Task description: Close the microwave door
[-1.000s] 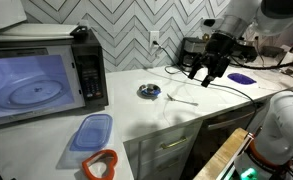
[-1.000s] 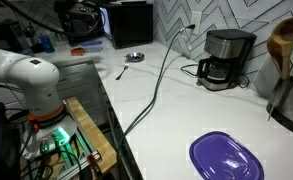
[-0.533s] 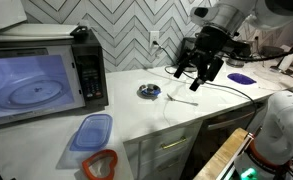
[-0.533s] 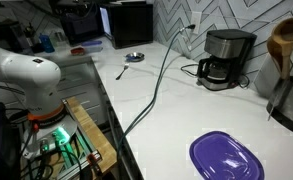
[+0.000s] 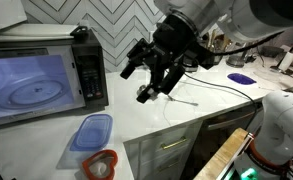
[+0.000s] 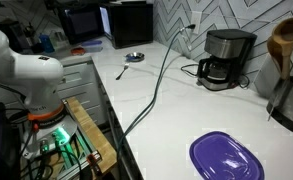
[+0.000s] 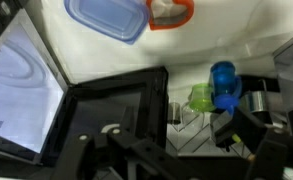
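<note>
Exterior view: microwave (image 5: 46, 45) at left end of counter, pale cavity (image 5: 26, 90) exposed. Gripper (image 5: 138, 84) hangs above counter just right of control panel (image 5: 90, 78), jaws spread, nothing between them. Blue lid (image 5: 91, 130) lies below it, near counter's front edge.

Exterior view: microwave door (image 6: 81, 22) stands swung open beside box at far end, well apart from coffee maker (image 6: 226, 58). Counter between them holds small silver dish and fork, crossed by cable (image 6: 161, 70).

Wrist view: door's dark framed panel (image 7: 116, 115) mid-frame, hinge edge meeting cavity at left. Blue lid at top edge.
</note>
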